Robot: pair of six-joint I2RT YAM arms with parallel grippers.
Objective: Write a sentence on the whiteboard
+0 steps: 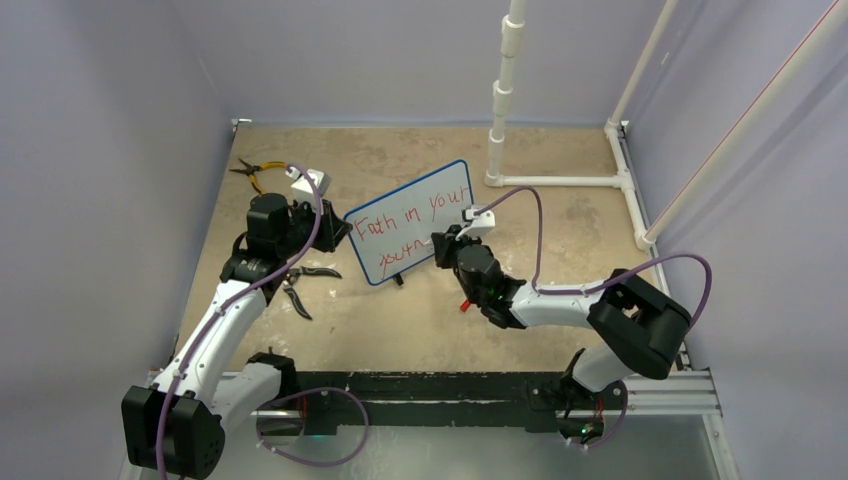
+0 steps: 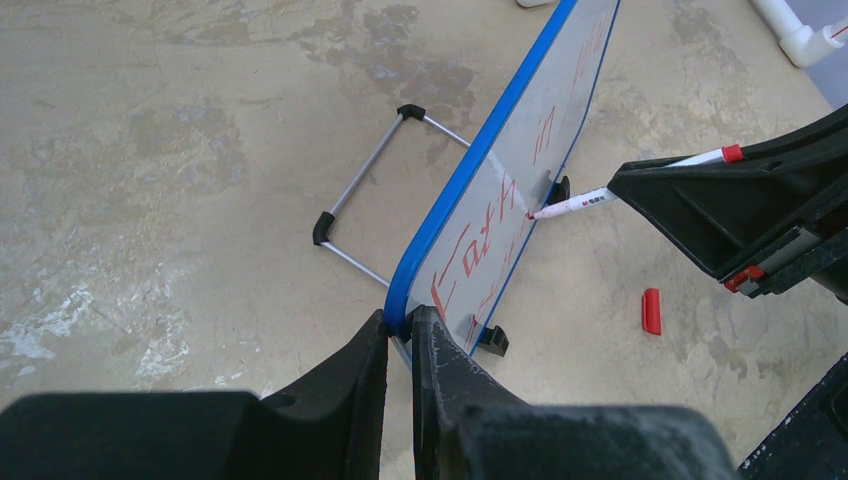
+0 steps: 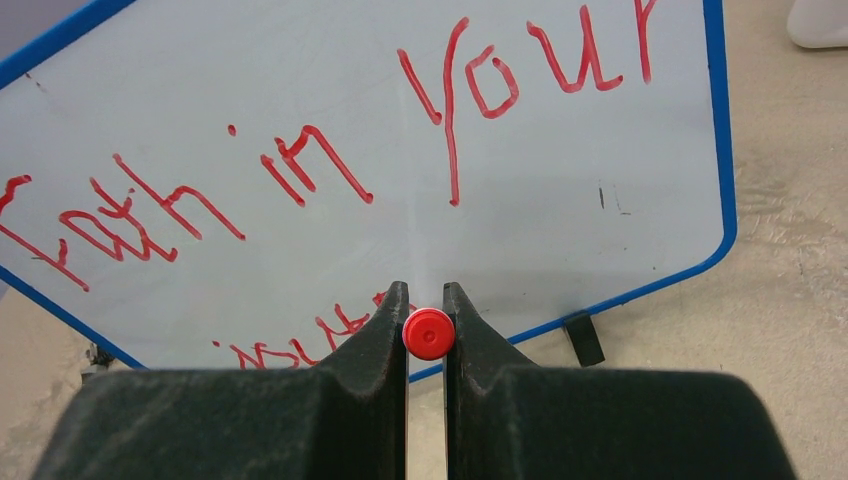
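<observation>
The whiteboard [image 1: 446,188] stands tilted on the table, blue-framed, with the red sentence [image 1: 404,222] on it. The top line reads "Fath in your"; a shorter second line sits below. My left gripper [image 2: 402,322] is shut on the board's blue frame at its left corner, also seen from above [image 1: 338,228]. My right gripper [image 3: 428,325] is shut on a red marker [image 3: 428,334], seen end-on. In the left wrist view the marker [image 2: 578,202] has its tip touching the board [image 2: 560,110] at the lower line. The sentence [image 3: 300,170] fills the right wrist view; its lower line is partly hidden by my fingers.
A red marker cap [image 2: 651,310] lies on the table below the board. Black pliers [image 1: 300,285] lie by the left arm, yellow-handled pliers [image 1: 258,170] at the back left. A white pipe frame [image 1: 560,181] stands back right. The board's wire stand [image 2: 370,195] sits behind it.
</observation>
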